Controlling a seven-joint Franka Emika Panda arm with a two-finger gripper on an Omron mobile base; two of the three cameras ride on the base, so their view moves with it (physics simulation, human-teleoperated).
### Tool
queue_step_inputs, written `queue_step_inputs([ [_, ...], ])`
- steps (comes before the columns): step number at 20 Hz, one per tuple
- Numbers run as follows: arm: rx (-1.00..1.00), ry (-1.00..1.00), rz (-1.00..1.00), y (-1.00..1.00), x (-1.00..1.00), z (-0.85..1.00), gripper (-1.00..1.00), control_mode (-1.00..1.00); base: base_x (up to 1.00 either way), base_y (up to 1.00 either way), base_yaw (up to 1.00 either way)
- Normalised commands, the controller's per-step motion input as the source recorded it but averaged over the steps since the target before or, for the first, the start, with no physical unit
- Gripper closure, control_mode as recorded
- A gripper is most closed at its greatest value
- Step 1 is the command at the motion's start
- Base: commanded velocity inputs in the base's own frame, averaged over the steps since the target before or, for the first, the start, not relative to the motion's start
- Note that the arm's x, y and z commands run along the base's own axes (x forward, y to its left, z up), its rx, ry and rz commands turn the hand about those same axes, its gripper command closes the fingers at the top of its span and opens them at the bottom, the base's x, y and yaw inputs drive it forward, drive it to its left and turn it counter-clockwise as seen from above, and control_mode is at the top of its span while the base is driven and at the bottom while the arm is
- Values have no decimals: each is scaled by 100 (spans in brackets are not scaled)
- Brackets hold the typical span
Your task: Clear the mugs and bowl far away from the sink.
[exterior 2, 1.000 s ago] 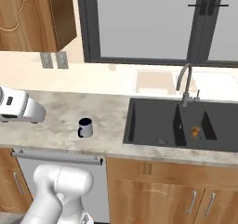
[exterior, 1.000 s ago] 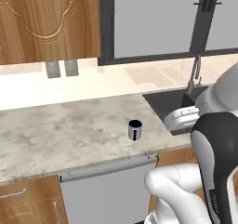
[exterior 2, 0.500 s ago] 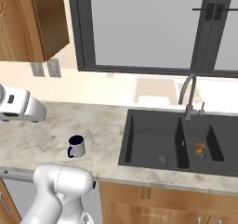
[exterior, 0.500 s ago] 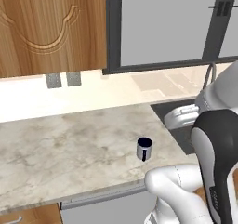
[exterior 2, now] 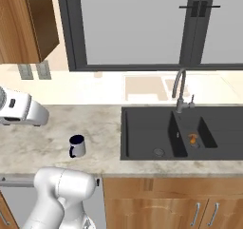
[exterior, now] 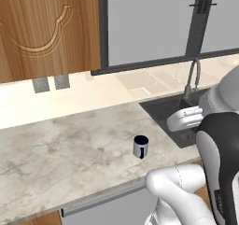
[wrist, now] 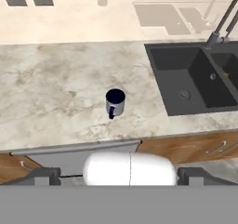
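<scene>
Progress looks slight — white mug stands upright on the marble counter, near the black sink; gripper spread wide, holding nothing — mug not yet cleared.

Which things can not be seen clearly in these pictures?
- Small orange object in the sink's right basin: too small to identify in the right base view.
- Sink in the left base view: right part hidden behind the robot's arm.
- White mug: contents not visible in the hand view; the inside looks dark.
</scene>
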Motion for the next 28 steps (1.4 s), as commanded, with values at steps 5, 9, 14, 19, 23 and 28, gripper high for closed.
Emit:
queue_step_inputs([
  [5,15,6,-19,16,22,-26,-100,-100,0,0,0],
  [9,16,17,0,7,0,-26,-100,-100,0,0,0],
  [14,14,12,2,0,0,-33,-100,-100,0,0,0],
  [19,1,13,1,0,9,-31,-100,-100,0,0,0],
  [23,0,24,-1,4,34,-42,-100,-100,0,0,0],
  [28,0,23,0,0,37,-48,-100,-100,0,0,0],
])
